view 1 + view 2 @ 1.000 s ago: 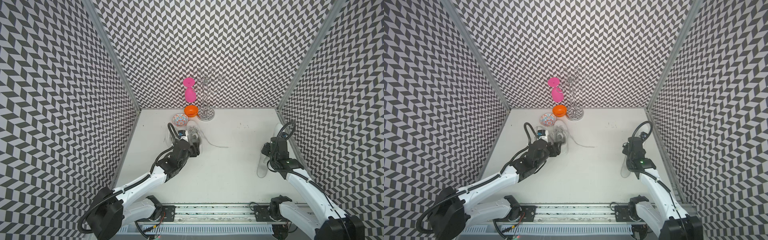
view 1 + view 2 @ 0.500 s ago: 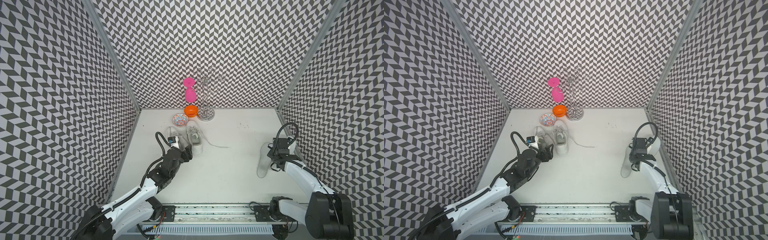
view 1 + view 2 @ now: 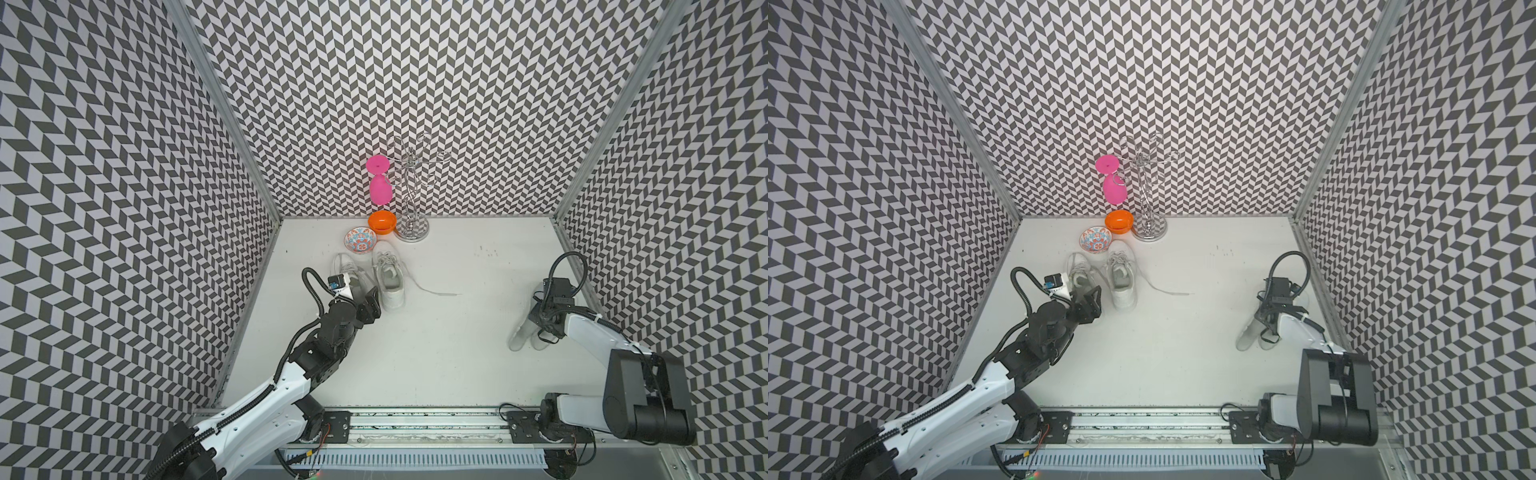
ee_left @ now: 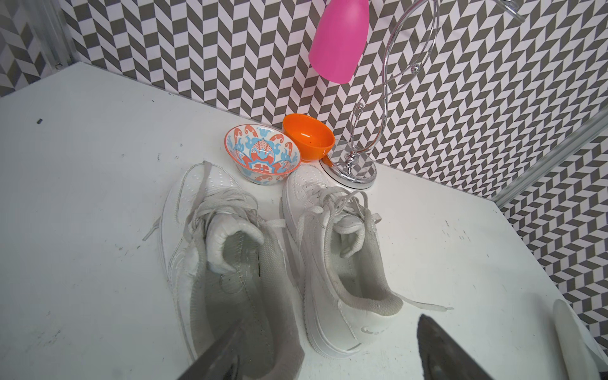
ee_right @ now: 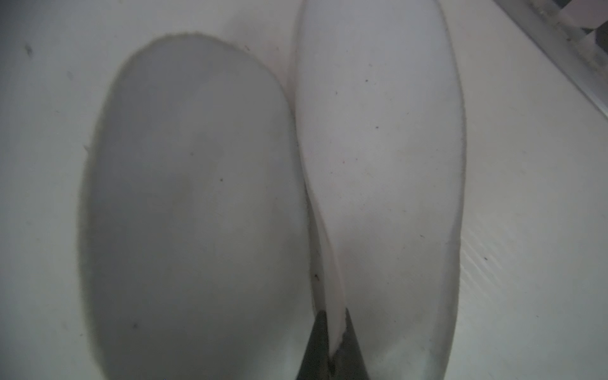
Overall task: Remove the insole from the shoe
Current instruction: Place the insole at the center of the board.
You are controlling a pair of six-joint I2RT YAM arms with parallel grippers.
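Note:
Two white shoes stand side by side at the back left: the left shoe (image 4: 230, 263) (image 3: 345, 266) and the right shoe (image 4: 335, 263) (image 3: 390, 282) (image 3: 1121, 282). My left gripper (image 3: 368, 307) (image 3: 1094, 301) (image 4: 325, 358) hangs open just behind their heels, holding nothing. At the table's right side my right gripper (image 5: 332, 345) (image 3: 540, 322) (image 3: 1268, 320) is shut on the edge of a pale insole (image 5: 378, 164). A second, greyer insole (image 5: 190, 197) (image 3: 517, 338) (image 3: 1246, 334) lies flat next to it.
A patterned bowl (image 3: 360, 241) (image 4: 263, 154), an orange bowl (image 3: 381, 221) and a chrome stand (image 3: 411, 232) holding a pink glass (image 3: 380, 189) crowd the back wall behind the shoes. A loose lace (image 3: 436, 291) trails right. The right wall's rail (image 3: 582, 286) runs close to the insoles.
My left gripper has drawn back from the right shoe toward the front left and opened wider. The right arm has folded back; its gripper stays shut by the insoles.

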